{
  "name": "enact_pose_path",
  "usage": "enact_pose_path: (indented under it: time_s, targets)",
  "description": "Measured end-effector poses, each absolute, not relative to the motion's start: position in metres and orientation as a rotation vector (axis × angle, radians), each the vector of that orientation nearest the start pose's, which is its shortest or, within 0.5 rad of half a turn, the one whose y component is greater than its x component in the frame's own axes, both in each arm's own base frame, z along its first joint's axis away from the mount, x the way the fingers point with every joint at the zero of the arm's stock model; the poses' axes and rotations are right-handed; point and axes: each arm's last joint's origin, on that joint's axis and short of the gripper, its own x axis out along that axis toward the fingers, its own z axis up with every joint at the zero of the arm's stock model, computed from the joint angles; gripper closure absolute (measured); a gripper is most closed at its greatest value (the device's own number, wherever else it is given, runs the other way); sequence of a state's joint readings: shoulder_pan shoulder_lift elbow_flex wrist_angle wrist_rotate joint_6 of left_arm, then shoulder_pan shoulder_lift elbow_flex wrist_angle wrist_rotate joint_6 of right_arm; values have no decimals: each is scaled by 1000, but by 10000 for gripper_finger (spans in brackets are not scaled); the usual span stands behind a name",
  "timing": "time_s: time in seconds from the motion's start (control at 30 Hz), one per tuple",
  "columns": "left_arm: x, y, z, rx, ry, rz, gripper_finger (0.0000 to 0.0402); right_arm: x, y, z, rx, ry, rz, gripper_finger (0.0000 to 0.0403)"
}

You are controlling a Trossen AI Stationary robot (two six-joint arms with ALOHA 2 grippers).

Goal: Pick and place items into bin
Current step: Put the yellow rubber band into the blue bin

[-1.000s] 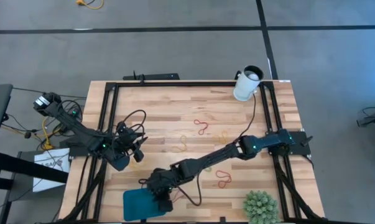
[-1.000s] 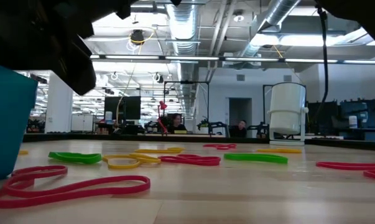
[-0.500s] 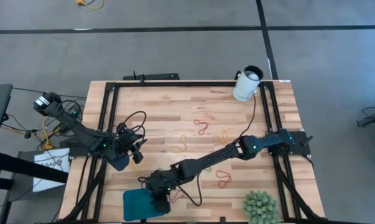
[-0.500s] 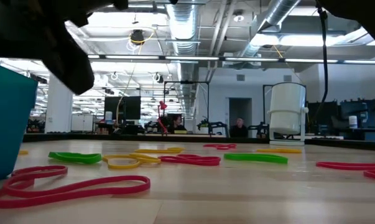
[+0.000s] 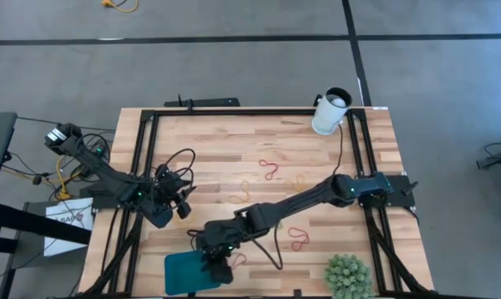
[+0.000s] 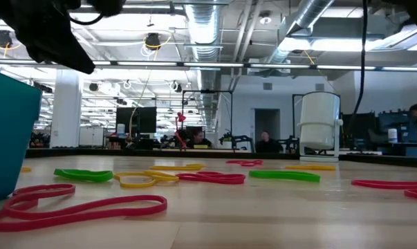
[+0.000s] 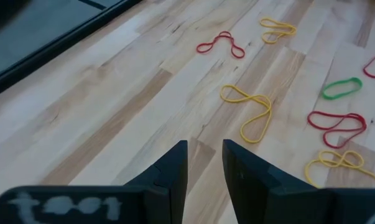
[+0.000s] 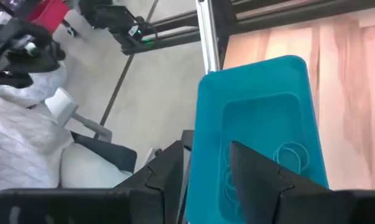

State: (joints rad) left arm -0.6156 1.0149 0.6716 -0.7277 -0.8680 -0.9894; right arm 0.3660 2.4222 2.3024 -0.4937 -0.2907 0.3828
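Observation:
The teal bin [image 5: 184, 272] sits near the table's near edge, left of centre. It also shows in the right wrist view [image 8: 255, 118] and at the low view's left edge [image 6: 11, 138]. A few pale band loops [image 8: 291, 155] lie inside it. My right gripper [image 5: 219, 264] hovers open over the bin's right end, with nothing between its fingers [image 8: 207, 171]. My left gripper [image 5: 180, 204] waits open near the table's left side [image 7: 204, 165]. Loose rubber bands lie flat on the wood: red [image 5: 271, 169], yellow [image 5: 243, 193], red [image 5: 298, 239], and in the low view red [image 6: 77, 207] and green [image 6: 84, 175].
A white cup [image 5: 331, 110] stands at the far right corner and a spiky green plant [image 5: 347, 276] at the near right corner. Black rails [image 5: 142, 166] frame the table. Black cables loop by the left arm [image 5: 177, 158]. More bands show in the left wrist view, yellow [image 7: 249, 112] and green [image 7: 341, 87].
My right gripper has risen above the bin: in the low view its dark shape moved up toward the top left corner. The right arm's forearm has risen with it.

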Motion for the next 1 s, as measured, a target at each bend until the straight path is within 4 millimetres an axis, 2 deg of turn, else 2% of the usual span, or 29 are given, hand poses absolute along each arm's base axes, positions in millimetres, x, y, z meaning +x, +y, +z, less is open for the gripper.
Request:
enact_pose_path:
  time_s: [0.3, 0.47, 0.57, 0.8, 1.0]
  targets:
    - [154, -83, 225, -249, 615, 534, 310, 471, 189, 304, 258, 836, 503, 282]
    - [154, -84, 224, -283, 623, 531, 310, 442, 180, 334, 123, 878, 523, 282]
    - [154, -84, 224, -283, 623, 531, 310, 430, 178, 337, 42, 938, 485, 282]
    - [154, -84, 224, -287, 629, 526, 310, 397, 175, 329, -94, 1219, 357, 285]
    - [154, -84, 224, -336, 616, 542, 310, 382, 183, 322, -141, 1337, 200, 285]
